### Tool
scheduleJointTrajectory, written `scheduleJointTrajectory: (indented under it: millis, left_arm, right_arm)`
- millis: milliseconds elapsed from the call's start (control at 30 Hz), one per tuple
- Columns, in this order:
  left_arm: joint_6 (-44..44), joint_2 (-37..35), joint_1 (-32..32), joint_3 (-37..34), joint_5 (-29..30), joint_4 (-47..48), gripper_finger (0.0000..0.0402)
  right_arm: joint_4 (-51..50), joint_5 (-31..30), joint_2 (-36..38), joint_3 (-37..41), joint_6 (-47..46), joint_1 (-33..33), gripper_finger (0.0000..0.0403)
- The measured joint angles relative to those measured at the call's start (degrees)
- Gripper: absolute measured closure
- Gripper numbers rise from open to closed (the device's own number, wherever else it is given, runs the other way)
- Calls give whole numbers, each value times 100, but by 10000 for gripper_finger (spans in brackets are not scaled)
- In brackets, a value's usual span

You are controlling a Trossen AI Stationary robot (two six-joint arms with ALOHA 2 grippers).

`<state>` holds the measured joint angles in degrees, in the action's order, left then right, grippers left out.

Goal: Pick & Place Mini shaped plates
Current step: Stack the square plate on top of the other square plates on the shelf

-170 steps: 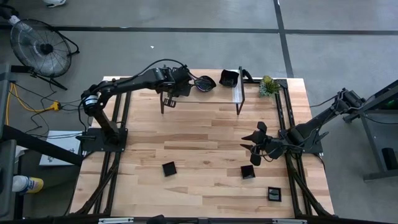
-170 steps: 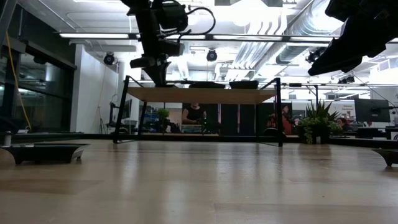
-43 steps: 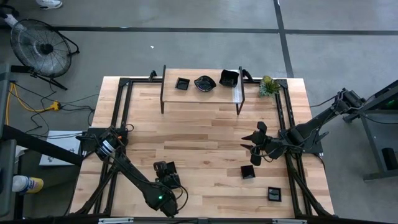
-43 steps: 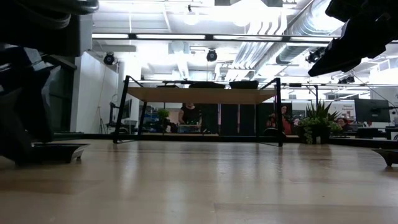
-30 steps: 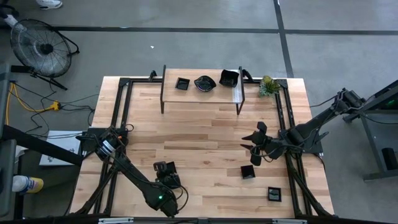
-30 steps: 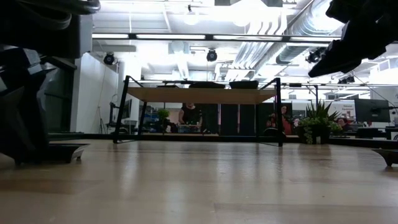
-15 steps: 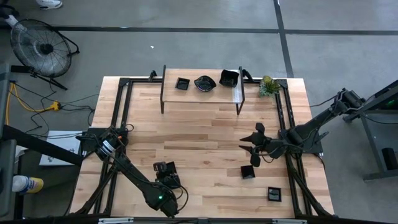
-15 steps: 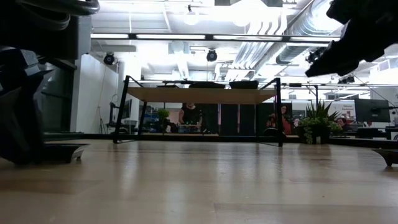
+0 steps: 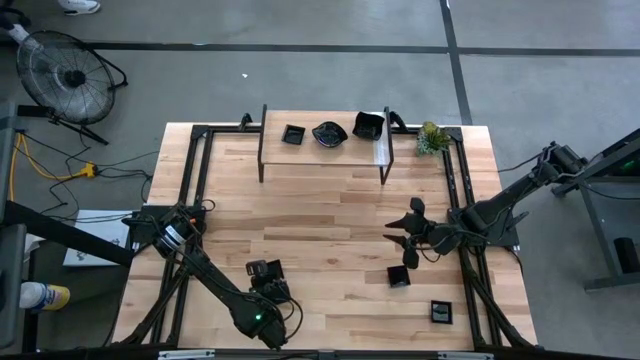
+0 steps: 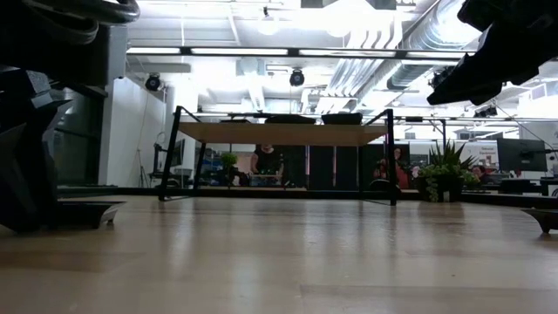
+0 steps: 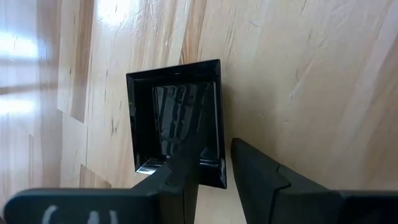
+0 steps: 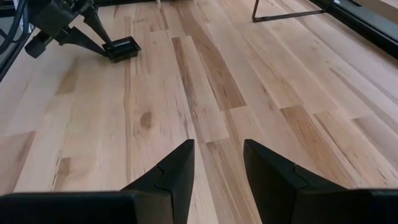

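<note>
Straddling one wall of a small glossy black square dish (image 11: 180, 118), the left gripper (image 11: 214, 165) sits low at the near left of the pale wooden plank table (image 9: 330, 215). In the left wrist view one dark finger (image 11: 186, 158) reaches into the dish's hollow while the other finger (image 11: 258, 168) lies outside on the bare wood, so the jaws stand partly apart around the rim. Whether the fingers actually press the wall cannot be told. The dish lies flat, mouth up; being square, it has no clear long axis, and its sides run slightly askew to the planks.

From above, the right gripper (image 9: 408, 232) hangs over the right half of the table with its fingers apart and nothing between them. Just nearer than it lies another small black square dish (image 9: 398, 276), and a third one (image 9: 441, 312) sits near the front right corner.

On the raised wooden shelf (image 9: 300, 150) at the far edge rest three more black dishes: a small square (image 9: 293, 134), a wavy-edged oval (image 9: 329, 134) with its long axis along the shelf, and a deeper square bowl (image 9: 368, 125). A small green plant (image 9: 432, 138) stands beside the shelf's right end.
</note>
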<state>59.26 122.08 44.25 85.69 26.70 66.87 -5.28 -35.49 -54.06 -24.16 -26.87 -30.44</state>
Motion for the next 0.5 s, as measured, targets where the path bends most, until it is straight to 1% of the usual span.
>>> scheduleJointTrajectory:
  millis: [333,500]
  left_arm:
    - [0,0,0,0,-12,7,312]
    - [1,0,0,0,-39,-11,340]
  right_arm:
    - [-2,7,0,0,-4,0,269]
    - [-3,9,1,-2,-5,0,269]
